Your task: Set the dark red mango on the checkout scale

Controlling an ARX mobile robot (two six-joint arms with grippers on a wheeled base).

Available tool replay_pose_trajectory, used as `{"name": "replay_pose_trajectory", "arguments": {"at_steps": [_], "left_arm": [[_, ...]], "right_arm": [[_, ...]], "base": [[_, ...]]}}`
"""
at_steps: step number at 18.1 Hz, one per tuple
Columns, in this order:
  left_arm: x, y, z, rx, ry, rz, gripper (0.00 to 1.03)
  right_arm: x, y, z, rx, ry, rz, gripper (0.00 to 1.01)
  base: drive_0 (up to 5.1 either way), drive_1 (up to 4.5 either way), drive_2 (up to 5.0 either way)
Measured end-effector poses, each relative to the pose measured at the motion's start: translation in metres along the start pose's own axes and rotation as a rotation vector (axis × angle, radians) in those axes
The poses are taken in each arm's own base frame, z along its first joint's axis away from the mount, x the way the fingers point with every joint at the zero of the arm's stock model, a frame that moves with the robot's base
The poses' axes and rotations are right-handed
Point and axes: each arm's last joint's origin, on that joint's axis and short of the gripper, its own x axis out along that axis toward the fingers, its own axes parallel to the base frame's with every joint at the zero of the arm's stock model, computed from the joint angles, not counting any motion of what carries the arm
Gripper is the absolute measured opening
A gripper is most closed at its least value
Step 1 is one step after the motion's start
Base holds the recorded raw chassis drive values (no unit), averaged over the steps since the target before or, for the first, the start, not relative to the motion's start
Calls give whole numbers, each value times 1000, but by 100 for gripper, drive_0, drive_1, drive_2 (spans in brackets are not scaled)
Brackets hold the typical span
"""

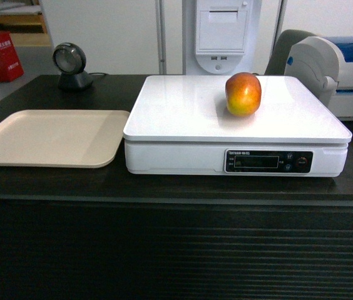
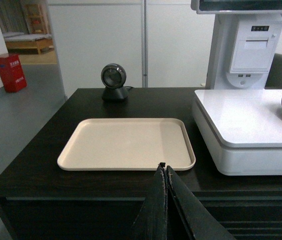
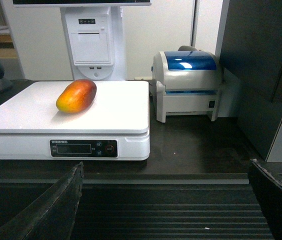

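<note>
Dark red mango (image 1: 243, 94): we see it lying on its side on the white top of the scale, toward the back and a little right of the middle in the head view. Its skin runs from deep red to orange-yellow at one end. Nothing grips it.

Scale (image 1: 183, 115): a flat white platform with a glossy top and a black display panel (image 1: 268, 161) with buttons on its front. It stands on the counter, just beside the tray.

Checkout (image 1: 176, 250): a long, nearly black counter with a ribbed, slatted front. It carries the scale, the tray and the devices behind them.

Left gripper (image 2: 164, 167): we see its two dark fingers pressed together with no gap, holding nothing, in front of the counter edge near the tray.

Right gripper (image 3: 166, 172): its fingers are spread wide at the bottom corners of the right wrist view, holding nothing, in front of the counter and well apart from the mango.

Beige tray (image 1: 51, 137): a flat tray with a shallow rim, left of the scale.

Round black device (image 1: 71, 64): it stands on a small base at the back of the counter behind the tray; it may be a barcode scanner, though we cannot be sure.

Label printer (image 3: 187, 85): a white box with a blue lid, right of the scale.

Red box (image 1: 0, 56): on the floor at far left.
</note>
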Motion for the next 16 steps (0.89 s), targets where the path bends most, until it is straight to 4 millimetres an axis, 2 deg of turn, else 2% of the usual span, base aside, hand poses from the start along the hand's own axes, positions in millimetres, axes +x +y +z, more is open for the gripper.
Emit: {"name": "replay_pose_trajectory", "arguments": {"at_steps": [14,16], "left_arm": [[-17,0,-2,0,14,0,2],[-26,0,-7,0,54,1,2]], "right_arm": [[0,0,0,0,0,0,98],[0,0,0,0,0,0,98]], "base": [[0,0,0],[0,0,0]]}}
